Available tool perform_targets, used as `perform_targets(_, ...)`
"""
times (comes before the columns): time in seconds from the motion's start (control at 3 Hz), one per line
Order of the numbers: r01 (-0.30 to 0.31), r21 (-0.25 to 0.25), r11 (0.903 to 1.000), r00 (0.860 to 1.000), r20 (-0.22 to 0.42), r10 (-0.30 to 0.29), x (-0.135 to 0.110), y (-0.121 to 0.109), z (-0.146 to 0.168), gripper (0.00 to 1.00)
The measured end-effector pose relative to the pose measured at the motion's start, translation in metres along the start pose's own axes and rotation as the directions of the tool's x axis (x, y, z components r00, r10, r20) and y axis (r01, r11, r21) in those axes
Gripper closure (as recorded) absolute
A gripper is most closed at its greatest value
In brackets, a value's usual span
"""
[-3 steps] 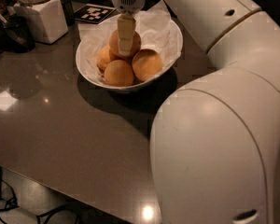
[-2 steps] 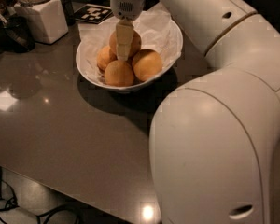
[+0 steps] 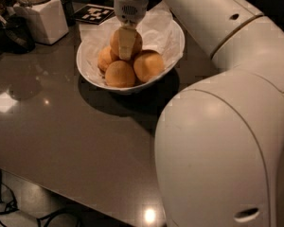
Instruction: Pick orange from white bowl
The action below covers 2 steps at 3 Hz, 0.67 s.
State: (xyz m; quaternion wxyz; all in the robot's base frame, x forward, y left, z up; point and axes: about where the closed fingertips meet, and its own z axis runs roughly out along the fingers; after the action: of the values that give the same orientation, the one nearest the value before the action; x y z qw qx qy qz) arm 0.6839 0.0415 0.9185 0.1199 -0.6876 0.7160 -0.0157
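Observation:
The white bowl (image 3: 176,51) stands on the dark grey table, lined with crumpled white paper (image 3: 156,25). Four oranges lie in it: one at the left (image 3: 106,59), one at the front (image 3: 119,74), one at the right (image 3: 149,65) and one at the back (image 3: 136,41), sitting highest. My gripper (image 3: 126,51) comes straight down from above onto the back orange. Its tan front part covers the middle of that orange, and the far side of the gripper is hidden behind the fruit.
A white squarish canister (image 3: 41,18) stands at the back left, with a dark object (image 3: 14,32) beside it. A black-and-white marker tag (image 3: 95,13) lies behind the bowl. My big white arm (image 3: 227,141) fills the right side. The table's front edge (image 3: 61,193) runs diagonally, with cables on the floor (image 3: 19,212).
My gripper has come down a little, lower over the back orange. The bowl and the other oranges have not moved.

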Motion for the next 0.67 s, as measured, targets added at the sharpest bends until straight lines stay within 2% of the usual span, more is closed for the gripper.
perform_targets(0.33,0.0,0.0,1.0,1.0,0.0,0.0,0.0,-0.0001,0.0,0.82)
perform_targets(0.67,0.0,0.0,1.0,1.0,0.0,0.0,0.0003,0.0001,-0.0013,1.0)
